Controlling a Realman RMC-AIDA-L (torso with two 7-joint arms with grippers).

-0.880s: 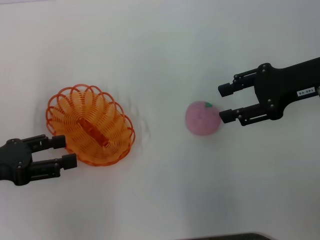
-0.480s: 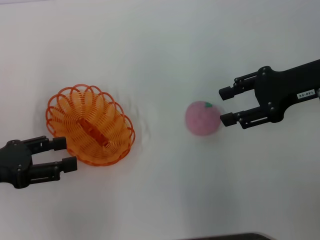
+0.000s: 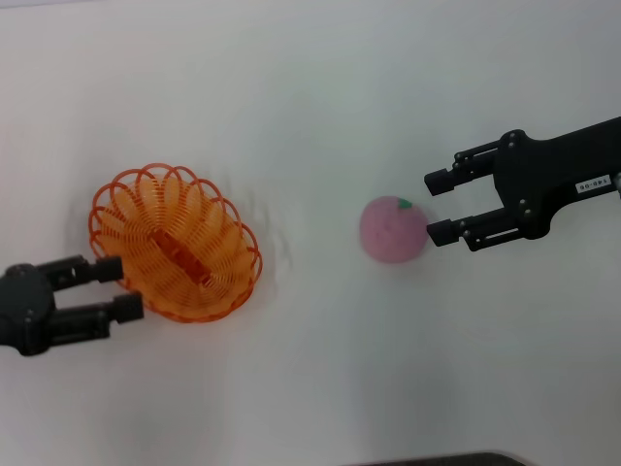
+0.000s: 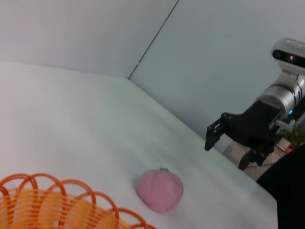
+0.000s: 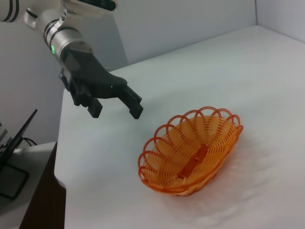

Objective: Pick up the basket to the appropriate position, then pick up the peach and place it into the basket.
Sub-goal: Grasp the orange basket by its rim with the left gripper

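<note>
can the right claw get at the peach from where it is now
Probably yes. The right claw is open and sits just beside the peach, fingers pointing at it, with only bare table between. The basket and left claw are far off.

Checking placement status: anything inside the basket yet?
Nothing loose: the basket shows only its own flat orange base strip. The peach sits apart on the table. No part of the inside is covered.
</note>
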